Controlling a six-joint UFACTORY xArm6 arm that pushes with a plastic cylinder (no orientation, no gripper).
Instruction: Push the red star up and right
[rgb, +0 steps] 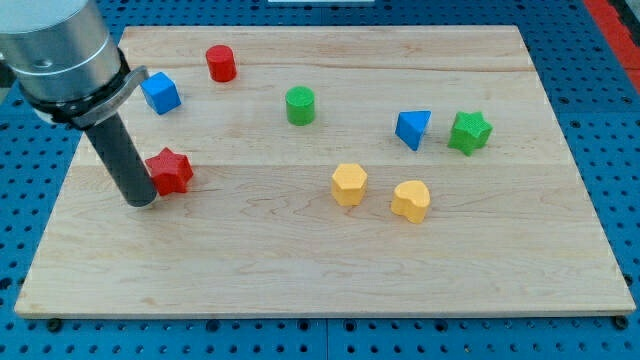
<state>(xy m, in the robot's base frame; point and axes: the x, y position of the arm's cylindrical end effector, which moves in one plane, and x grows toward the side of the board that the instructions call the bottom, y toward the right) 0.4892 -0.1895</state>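
Note:
The red star (171, 170) lies on the wooden board (320, 250) at the view's left, about mid-height. My tip (139, 199) rests on the board just left of and slightly below the star, touching or nearly touching its left side. The dark rod rises from the tip to the grey arm body at the view's upper left, which hides part of the board's left edge.
A blue cube (160, 92) and a red cylinder (221, 63) sit at the upper left. A green cylinder (300, 105) is above centre. A blue triangle (412, 128) and a green star (470, 132) are at the right. Two yellow blocks (349, 184) (410, 200) lie near the middle.

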